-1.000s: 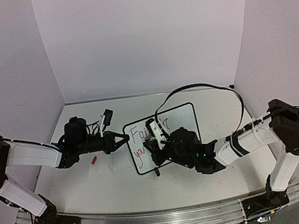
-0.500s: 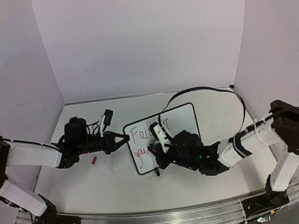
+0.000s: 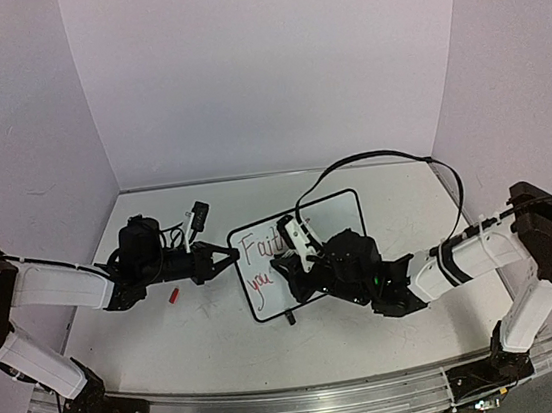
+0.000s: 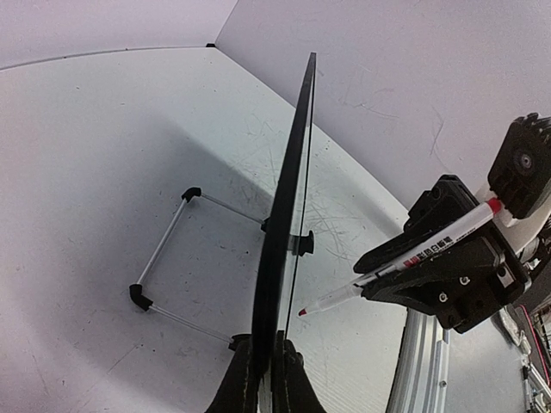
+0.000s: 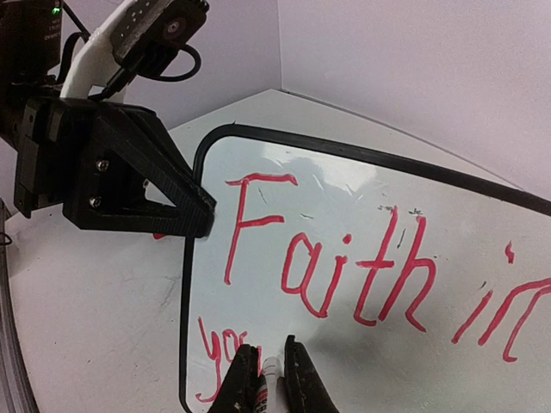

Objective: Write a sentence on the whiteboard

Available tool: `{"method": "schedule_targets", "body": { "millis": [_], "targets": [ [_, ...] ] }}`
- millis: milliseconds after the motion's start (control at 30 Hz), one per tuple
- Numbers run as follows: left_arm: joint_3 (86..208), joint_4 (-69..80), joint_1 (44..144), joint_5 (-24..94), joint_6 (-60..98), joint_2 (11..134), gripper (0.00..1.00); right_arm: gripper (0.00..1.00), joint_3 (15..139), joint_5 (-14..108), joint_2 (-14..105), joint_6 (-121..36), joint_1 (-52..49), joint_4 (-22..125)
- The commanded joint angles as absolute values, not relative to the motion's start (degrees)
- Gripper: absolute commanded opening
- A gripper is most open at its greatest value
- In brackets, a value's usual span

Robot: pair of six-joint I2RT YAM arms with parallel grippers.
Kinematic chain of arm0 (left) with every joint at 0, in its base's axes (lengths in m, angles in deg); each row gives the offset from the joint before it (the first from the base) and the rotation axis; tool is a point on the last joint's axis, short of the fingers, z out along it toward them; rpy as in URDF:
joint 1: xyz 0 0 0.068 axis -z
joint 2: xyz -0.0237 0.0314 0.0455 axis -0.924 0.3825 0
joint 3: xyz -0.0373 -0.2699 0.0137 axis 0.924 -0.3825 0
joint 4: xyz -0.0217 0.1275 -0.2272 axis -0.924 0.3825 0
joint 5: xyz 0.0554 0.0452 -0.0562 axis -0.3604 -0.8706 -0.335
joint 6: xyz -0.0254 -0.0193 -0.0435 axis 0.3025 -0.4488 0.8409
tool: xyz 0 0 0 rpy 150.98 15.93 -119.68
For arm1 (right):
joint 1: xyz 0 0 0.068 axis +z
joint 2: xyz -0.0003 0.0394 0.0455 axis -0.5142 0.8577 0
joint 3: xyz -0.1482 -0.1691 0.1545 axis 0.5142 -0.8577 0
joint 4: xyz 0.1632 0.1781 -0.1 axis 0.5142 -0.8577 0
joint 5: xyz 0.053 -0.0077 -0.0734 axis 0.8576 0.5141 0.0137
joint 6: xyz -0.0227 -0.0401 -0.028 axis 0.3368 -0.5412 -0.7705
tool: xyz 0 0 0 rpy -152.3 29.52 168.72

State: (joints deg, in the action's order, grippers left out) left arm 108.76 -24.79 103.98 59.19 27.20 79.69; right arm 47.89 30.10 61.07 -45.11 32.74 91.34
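The whiteboard stands tilted at mid-table with red writing, "Faith in" above "you". My left gripper is shut on its left edge; in the left wrist view the board runs edge-on up from my left gripper. My right gripper is shut on a white marker in front of the board's lower left. In the right wrist view my right gripper holds the marker beside "you" on the whiteboard. The marker's red tip sits at or just off the surface.
A small red cap lies on the table below the left arm. A tiny black bit shows at the table's back right corner. The right arm's black cable loops above the board. The board's wire stand rests behind it.
My right gripper with the marker has shifted a little to the right along the board's lower line. The left gripper and the board have stayed put.
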Motion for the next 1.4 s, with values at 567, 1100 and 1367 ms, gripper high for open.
{"method": "schedule_targets", "body": {
  "millis": [567, 1100, 1367],
  "targets": [
    [108.6, -25.2, 104.0, 58.2, 25.4, 77.6, 0.00, 0.00, 51.6, 27.3, 64.2, -45.8, 32.8, 93.1],
    [109.3, -25.2, 104.0, 58.5, 25.3, 78.3, 0.00, 0.00, 48.3, 26.7, 63.3, -42.9, 32.9, 90.4],
    [109.6, -25.2, 104.0, 58.6, 25.3, 78.7, 0.00, 0.00, 47.5, 27.4, 63.7, -41.8, 33.1, 90.1]
  ]
}}
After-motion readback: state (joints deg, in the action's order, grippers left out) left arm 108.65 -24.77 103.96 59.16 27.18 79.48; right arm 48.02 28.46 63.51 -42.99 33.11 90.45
